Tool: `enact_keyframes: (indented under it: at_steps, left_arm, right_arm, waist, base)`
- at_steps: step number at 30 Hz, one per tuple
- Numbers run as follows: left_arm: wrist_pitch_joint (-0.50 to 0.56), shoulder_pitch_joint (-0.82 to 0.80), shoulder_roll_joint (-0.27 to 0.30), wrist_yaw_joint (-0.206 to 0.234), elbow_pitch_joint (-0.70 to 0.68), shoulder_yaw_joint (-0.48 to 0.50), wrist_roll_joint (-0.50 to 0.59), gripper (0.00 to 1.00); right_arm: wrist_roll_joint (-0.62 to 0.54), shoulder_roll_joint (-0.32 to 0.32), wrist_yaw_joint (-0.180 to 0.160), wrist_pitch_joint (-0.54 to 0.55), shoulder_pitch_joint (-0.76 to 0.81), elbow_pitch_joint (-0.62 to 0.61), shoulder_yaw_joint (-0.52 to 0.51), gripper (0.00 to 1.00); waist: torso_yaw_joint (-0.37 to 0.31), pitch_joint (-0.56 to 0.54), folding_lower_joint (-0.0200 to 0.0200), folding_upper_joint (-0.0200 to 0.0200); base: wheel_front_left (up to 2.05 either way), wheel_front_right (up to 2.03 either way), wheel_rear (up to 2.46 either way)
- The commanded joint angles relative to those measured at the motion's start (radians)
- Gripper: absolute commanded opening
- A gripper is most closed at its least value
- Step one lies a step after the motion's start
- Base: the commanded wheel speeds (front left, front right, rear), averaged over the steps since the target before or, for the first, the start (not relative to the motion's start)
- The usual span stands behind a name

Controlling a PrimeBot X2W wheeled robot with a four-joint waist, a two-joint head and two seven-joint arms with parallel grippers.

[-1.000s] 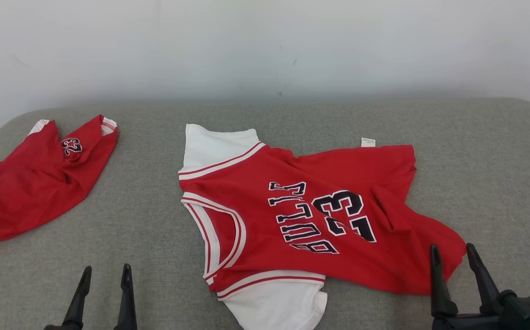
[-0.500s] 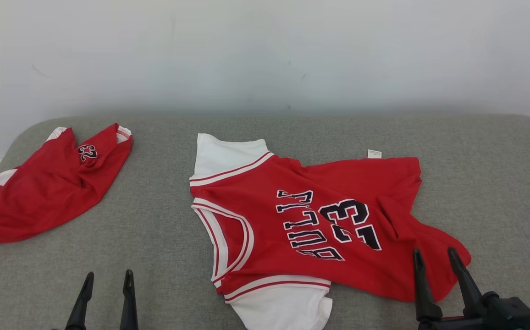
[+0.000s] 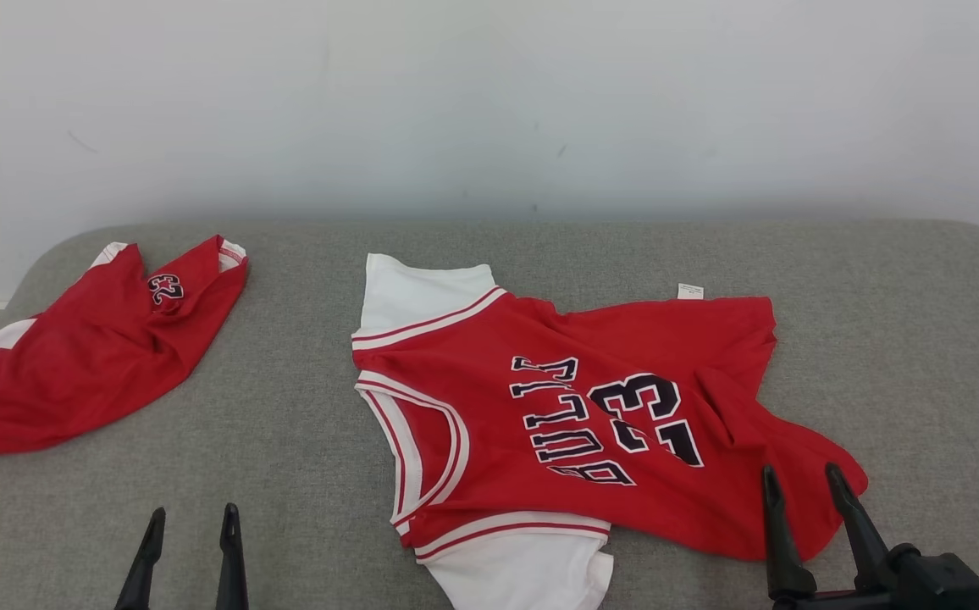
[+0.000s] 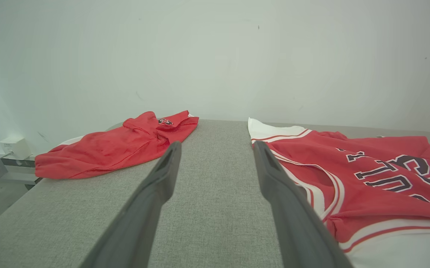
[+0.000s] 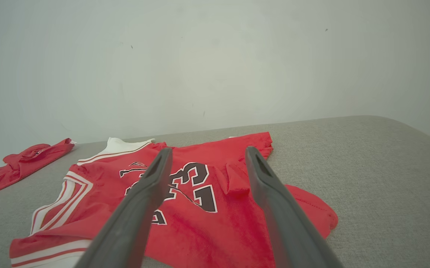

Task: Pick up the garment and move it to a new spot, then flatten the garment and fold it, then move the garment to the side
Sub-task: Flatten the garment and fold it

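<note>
Head view: red Bulls jersey (image 3: 574, 407), number 23, white sleeves. It lies front-up in the middle of the grey fabric worktop (image 3: 286, 440), neck toward the robot's left and hem toward its right. A ridge of cloth runs beside the number, and the near hem corner juts out rumpled. A white care label (image 3: 690, 291) shows at the far hem edge. Matching red shorts (image 3: 91, 356) lie crumpled at the far left, well apart from the jersey. The left claw (image 3: 192, 509) is at lower left, spread wide and empty, over bare worktop. The right claw (image 3: 799, 468) is at lower right, spread wide and empty, with its tips by the near hem corner. Whether they touch the cloth cannot be told.

Left wrist view: the left claw (image 4: 217, 145) is wide with nothing between its fingers. The jersey (image 4: 367, 186) is just to one side, its neckline and near sleeve closest. The shorts (image 4: 114, 149) lie on the other side.

Right wrist view: the right claw (image 5: 208, 150) is wide and points along the jersey (image 5: 207, 223) over its hem half. The ridge (image 5: 233, 182) lies between the fingers.

Handling, judged: light, limp, smooth knit that is likely to slide and sag when lifted. It is best pinched at edges, with the right claw on the near hem corner and the left claw on the near sleeve or shoulder seam. A hold on one layer only would leave the back panel dragging.
</note>
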Motion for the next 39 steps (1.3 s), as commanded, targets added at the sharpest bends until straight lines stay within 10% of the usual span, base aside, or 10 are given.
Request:
enact_keyframes:
  at_steps: [1, 15, 27, 39]
  left_arm:
    - [-0.003, 0.014, -0.002, 0.003, -0.003, 0.002, 0.007, 1.00]
    - [-0.003, -0.005, 0.002, 0.002, 0.105, -0.217, -0.030, 1.00]
    - [-0.003, -0.093, 0.000, 0.002, 0.351, -0.547, -0.135, 1.00]
    - [-0.002, -0.200, 0.001, 0.002, 0.568, -0.647, -0.240, 1.00]
  right_arm:
    - [0.008, -0.003, 0.001, -0.001, 0.008, 0.000, 0.001, 1.00]
    - [0.016, -0.062, 0.001, -0.001, -0.035, 0.062, -0.011, 1.00]
    - [-0.004, -0.156, 0.001, 0.005, -0.198, 0.316, -0.040, 1.00]
    - [-0.003, -0.176, 0.001, 0.009, -0.391, 0.609, -0.061, 1.00]
  waist:
    - [0.000, -0.001, 0.0000, 0.0000]
    - [-0.008, 0.015, 0.0000, 0.0000]
    - [-0.029, 0.084, 0.0000, 0.0000]
    - [-0.042, 0.132, 0.0000, 0.0000]
  base:
    - [0.00, 0.00, 0.00]
    - [0.00, 0.00, 0.00]
    - [0.00, 0.00, 0.00]
    - [0.00, 0.00, 0.00]
